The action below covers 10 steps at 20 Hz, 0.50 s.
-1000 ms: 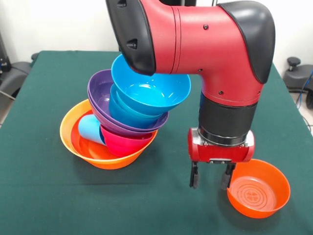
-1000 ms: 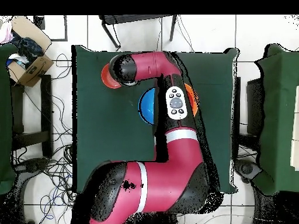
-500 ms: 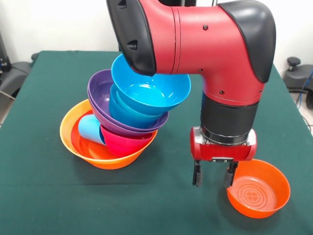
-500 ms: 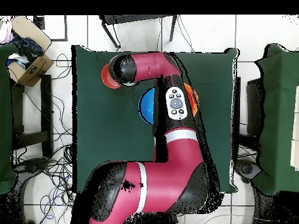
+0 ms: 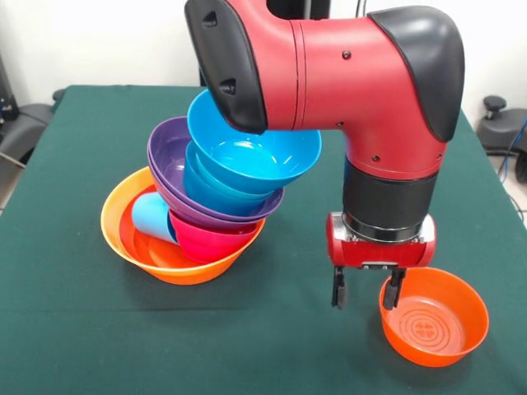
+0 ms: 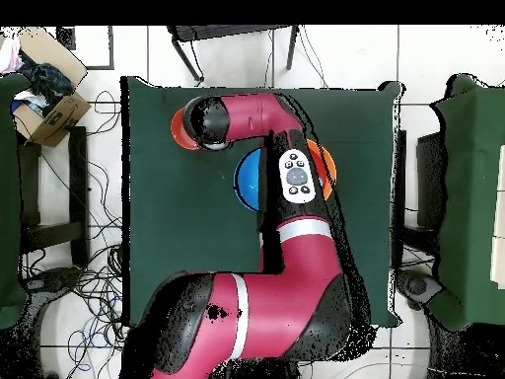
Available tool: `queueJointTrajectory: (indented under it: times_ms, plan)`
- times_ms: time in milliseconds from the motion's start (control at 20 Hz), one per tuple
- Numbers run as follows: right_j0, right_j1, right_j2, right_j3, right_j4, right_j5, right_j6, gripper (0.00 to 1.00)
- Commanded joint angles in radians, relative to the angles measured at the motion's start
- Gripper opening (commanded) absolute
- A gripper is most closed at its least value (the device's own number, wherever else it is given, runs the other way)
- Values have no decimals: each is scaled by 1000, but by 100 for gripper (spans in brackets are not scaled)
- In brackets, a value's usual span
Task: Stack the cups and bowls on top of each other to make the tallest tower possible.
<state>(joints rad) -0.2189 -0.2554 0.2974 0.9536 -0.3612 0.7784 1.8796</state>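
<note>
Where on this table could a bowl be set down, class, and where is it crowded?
Free: the green cloth in front of the tower, and the table corner beside it. Crowded: around the gripper, open over the rim of the lone orange bowl.

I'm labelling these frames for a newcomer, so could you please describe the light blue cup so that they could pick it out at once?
Start at the leaning tower of nested bowls on the green table. Its base is a big orange bowl. The light blue cup lies tilted inside that bowl, tucked under the purple bowls beside the magenta bowl: pale, narrow and tapered, unlike the wide glossy bowls.
</note>
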Motion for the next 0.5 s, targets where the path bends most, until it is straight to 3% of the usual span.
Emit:
queueJointTrajectory:
  times_ms: [50,500]
  plan:
    - [14,31,25,115,10,-68,54,100]
    - [10,52,39,120,25,-108,60,100]
